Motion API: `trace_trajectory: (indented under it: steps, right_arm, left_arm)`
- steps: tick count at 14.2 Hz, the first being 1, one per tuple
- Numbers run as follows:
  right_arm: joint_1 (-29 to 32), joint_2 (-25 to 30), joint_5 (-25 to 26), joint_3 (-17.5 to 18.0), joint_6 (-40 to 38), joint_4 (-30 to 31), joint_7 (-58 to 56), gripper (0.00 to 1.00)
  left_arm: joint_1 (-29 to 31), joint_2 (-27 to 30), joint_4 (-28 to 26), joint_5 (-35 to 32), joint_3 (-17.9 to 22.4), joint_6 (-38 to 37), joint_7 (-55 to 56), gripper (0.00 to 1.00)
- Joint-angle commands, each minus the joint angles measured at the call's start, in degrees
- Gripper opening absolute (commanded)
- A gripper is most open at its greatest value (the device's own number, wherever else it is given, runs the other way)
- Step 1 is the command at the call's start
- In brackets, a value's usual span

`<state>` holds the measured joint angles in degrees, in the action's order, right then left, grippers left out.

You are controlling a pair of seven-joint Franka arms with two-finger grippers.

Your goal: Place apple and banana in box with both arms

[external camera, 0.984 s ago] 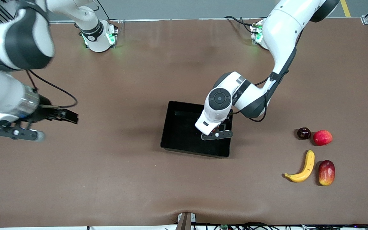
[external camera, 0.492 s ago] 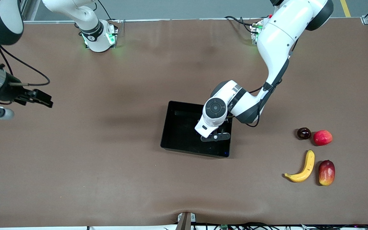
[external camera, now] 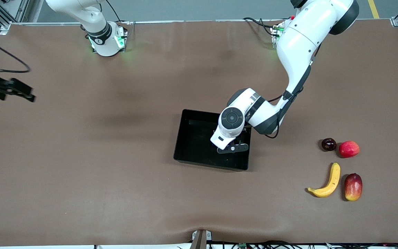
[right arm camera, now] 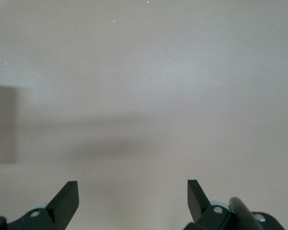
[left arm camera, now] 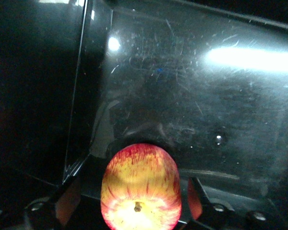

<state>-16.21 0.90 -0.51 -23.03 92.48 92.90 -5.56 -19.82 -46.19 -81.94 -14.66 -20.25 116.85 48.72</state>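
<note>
While the left gripper (left arm camera: 134,218) sits low inside the box (external camera: 185,152), fingers apart around the apple (left arm camera: 140,187), likely releasing it. Right gripper (right arm camera: 133,199) moves away, spread open, over bare table; banana (external camera: 327,181) unpicked.

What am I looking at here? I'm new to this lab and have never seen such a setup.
Two white robot arms stand at a brown table, each ending in a two-finger gripper. One picture looks down from a high camera facing them; the other two come from cameras on each arm's wrist.

The left gripper is down inside the black box, with the apple between its fingers; whether they squeeze it or have let go is unclear.

The right gripper is open, holds nothing and is moving back over bare table at its own end.

Toward the left arm's end lie the banana, a mango, a plain red fruit and a dark plum.
</note>
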Motion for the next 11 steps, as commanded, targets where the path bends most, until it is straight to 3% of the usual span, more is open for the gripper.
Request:
trace_trajectory:
  steps: [1, 4, 6, 11]
  right_arm:
    - [3.5, 0.2, 0.2, 1.0, -0.7, -3.1, -6.5, 1.00]
    - [4.3, 0.0, 0.1, 0.9, -3.2, -6.2, -6.4, 1.00]
    - [4.1, -0.3, -5.1, 1.1, -3.5, -6.9, -5.3, 1.00]
    - [3.8, -0.6, -5.5, 1.5, -3.6, -7.2, -1.6, 1.00]
  left_arm:
    - [0.3, 3.0, 0.3, -1.4, 0.3, -0.9, 1.0, 1.00]
    - [3.5, 9.2, 0.4, -1.4, 0.6, -2.9, -1.7, 1.00]
    - [7.9, 12.3, 0.4, -0.7, 0.2, -4.5, -8.1, 1.00]
    - [16.7, 13.8, 0.2, -1.2, 0.0, -4.7, -20.0, 1.00]
